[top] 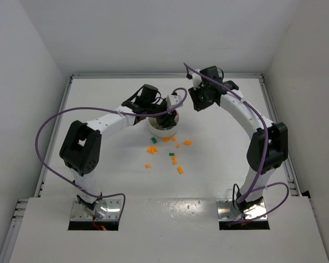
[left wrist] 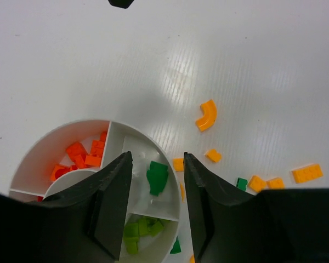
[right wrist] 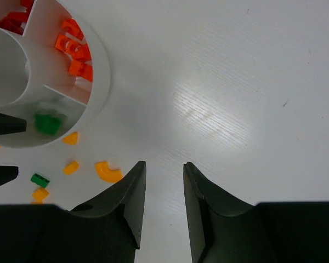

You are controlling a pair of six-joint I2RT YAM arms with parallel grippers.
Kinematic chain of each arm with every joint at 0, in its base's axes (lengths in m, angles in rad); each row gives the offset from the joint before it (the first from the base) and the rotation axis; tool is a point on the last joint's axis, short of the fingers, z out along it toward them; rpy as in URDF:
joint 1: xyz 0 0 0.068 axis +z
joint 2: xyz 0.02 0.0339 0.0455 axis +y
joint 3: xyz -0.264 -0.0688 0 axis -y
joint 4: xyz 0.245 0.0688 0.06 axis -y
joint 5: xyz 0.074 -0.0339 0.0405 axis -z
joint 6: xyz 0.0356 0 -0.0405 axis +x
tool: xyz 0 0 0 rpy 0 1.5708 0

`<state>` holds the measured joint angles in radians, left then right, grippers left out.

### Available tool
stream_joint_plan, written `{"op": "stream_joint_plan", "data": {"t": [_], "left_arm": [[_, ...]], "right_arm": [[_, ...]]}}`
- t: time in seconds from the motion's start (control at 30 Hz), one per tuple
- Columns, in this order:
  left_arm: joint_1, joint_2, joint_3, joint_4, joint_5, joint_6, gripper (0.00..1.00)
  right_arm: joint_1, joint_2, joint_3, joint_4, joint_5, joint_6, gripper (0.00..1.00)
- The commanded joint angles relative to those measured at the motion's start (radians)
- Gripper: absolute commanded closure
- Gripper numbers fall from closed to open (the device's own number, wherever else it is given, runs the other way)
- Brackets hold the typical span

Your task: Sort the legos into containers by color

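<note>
1. We see the round white dish [top: 163,131] a little past the middle of the table [top: 225,159], closer to the far edge than to the near one.
2. Our left claw [left wrist: 157,159] hangs right above the dish with its jaws apart. A dark green brick [left wrist: 157,178] shows in the gap between them, touching neither jaw, and it lies inside one of the wedge sections.
3. The wedge beside it, on the side nearer the camera, holds a heap of light green bricks [left wrist: 140,230]. The wedge on the other side holds orange-red bricks [left wrist: 85,156].
4. The central cup [left wrist: 71,183] is partly hidden behind the claw, so we cannot tell what is in it.
5. From the right wrist we also make out red bricks [right wrist: 11,22] in a further wedge, cut off by the picture's edge.
6. Our right claw [right wrist: 163,165] is over bare table just beside the dish, on the side toward the right edge and a little toward the far edge. Its jaws stand apart with nothing between them.
7. Loose bricks lie scattered on the table on the dish's near side, toward the near edge. Most are orange, among them a curved orange piece [left wrist: 206,115] and a long orange brick [left wrist: 307,173].
8. A small green brick [left wrist: 241,183] lies just beside two of the orange ones, away from the dish wall.
</note>
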<state>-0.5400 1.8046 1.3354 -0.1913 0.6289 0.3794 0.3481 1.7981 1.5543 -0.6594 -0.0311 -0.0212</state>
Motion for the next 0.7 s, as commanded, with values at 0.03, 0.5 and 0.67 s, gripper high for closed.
{"op": "stream_joint_plan", "data": {"t": [0.03, 0.5, 0.67], "left_arm": [[-0.011, 0.010, 0.042, 0.045, -0.005, -0.013, 0.50], [0.253, -0.220, -0.018, 0.145, -0.006, -0.402, 0.35], [0.359, -0.352, -0.113, 0.069, -0.021, -0.412, 0.12]], "right_arm": [[-0.006, -0.006, 0.021, 0.030, -0.035, 0.015, 0.66], [0.066, -0.151, -0.091, -0.063, -0.579, -0.140, 0.79], [0.202, -0.129, -0.071, -0.089, -0.644, -0.163, 0.80]]}}
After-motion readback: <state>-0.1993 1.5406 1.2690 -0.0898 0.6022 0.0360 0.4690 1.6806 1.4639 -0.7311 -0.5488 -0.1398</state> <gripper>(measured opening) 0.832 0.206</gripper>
